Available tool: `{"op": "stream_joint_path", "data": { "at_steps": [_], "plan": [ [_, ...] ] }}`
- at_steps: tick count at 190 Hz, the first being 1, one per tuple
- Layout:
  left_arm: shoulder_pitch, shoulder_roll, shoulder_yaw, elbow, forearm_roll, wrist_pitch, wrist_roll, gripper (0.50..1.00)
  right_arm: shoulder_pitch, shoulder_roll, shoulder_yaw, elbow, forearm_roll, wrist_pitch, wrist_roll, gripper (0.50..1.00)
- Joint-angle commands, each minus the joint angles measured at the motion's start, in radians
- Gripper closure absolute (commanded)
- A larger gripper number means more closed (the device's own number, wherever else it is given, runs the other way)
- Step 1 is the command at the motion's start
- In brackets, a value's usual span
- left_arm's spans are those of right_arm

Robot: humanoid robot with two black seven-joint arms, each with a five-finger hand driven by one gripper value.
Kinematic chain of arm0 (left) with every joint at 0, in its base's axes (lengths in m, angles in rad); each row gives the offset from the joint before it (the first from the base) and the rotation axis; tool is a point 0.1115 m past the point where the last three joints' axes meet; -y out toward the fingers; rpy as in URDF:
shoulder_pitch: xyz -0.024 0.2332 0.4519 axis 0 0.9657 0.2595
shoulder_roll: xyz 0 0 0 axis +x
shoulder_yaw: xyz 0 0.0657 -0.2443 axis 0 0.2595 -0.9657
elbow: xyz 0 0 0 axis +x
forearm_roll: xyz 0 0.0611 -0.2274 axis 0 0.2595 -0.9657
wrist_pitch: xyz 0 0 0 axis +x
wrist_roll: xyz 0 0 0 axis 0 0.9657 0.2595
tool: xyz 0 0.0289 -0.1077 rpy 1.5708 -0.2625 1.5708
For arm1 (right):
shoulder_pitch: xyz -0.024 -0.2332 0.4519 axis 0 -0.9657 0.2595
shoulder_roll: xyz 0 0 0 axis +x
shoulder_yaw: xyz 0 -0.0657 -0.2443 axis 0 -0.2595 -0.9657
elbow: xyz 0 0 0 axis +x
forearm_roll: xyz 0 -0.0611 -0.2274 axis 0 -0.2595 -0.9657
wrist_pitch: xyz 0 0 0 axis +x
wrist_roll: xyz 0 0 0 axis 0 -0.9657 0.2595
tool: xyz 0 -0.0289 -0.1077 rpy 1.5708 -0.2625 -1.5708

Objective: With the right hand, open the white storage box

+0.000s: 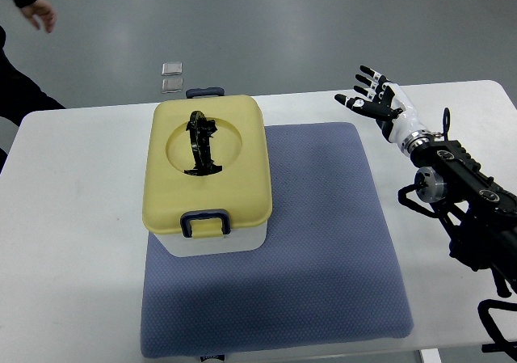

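A white storage box (212, 242) with a pale yellow lid (208, 169) sits on the left part of a blue-grey mat (323, 242). A black folding handle (200, 143) lies in the lid's round recess, and a dark blue latch (204, 222) closes the front edge; the lid is down. My right hand (373, 98) hovers over the table to the right of the box, well apart from it, fingers spread and holding nothing. Its black forearm (464, 193) comes in from the right edge. My left hand is out of view.
The white table (73, 242) carries the mat and box. A second dark latch (203, 93) shows behind the box. On the grey floor beyond lie two small clear packets (172, 75). A person's hand (40, 13) and dark sleeve show at the top left corner.
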Motion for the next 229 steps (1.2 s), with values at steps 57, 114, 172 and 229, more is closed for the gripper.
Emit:
{"op": "stream_joint_path", "data": {
  "at_steps": [57, 114, 172, 229],
  "plan": [
    [0.001, 0.000, 0.002, 0.000, 0.000, 0.000, 0.000, 0.500, 0.014, -0.016, -0.017, 0.000, -0.028, 0.000, 0.000, 0.581],
    [0.001, 0.000, 0.002, 0.000, 0.001, 0.000, 0.000, 0.500, 0.066, -0.069, -0.083, 0.003, -0.045, 0.000, 0.002, 0.581],
    [-0.001, 0.000, 0.002, 0.000, 0.001, 0.000, 0.000, 0.500, 0.203, -0.158, -0.232, 0.023, -0.046, 0.026, 0.035, 0.583],
    [0.001, 0.000, 0.002, 0.000, 0.000, 0.000, 0.000, 0.500, 0.431, -0.207, -0.456, 0.023, -0.075, 0.144, 0.144, 0.583]
  ]
}}
